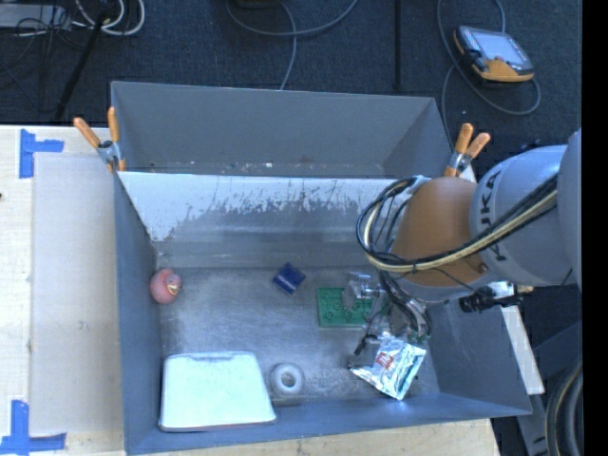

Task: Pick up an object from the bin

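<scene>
My gripper (367, 297) hangs low at the right side of the bin, under the orange wrist cover. It stands over the right edge of a flat green square piece (331, 307) on the bin floor. Just in front of it lies a crumpled silvery packet with red print (390, 367), close to the gripper's lower end; whether they touch I cannot tell. A small blue block (289, 277) sits a little to the gripper's left, apart from it.
A pink ball (165, 286) rests by the left wall. A white flat pad (215, 389) fills the front left corner, with a small white tape roll (287, 378) beside it. The arm and its cables come in over the right wall.
</scene>
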Tool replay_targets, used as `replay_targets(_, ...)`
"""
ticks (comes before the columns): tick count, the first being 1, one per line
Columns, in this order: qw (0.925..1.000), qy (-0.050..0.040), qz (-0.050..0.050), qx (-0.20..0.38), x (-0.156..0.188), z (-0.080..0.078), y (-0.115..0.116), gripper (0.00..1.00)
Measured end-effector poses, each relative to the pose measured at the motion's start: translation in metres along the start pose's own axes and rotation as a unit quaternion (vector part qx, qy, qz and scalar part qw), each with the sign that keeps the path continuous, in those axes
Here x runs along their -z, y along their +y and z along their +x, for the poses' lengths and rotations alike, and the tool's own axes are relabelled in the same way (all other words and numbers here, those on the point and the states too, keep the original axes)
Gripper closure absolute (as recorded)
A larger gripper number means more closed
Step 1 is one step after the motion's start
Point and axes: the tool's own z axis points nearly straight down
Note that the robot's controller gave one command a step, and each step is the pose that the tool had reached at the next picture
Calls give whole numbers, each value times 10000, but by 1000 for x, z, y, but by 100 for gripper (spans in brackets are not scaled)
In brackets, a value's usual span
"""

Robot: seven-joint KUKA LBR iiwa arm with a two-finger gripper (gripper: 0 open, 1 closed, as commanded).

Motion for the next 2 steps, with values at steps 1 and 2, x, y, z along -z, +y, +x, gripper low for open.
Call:
replay_targets(1, 10000, -50, 0, 7, 3, -3, 0, 100)
replay_targets(2, 9999, -51, 3, 114, 159, -16, -12, 100)
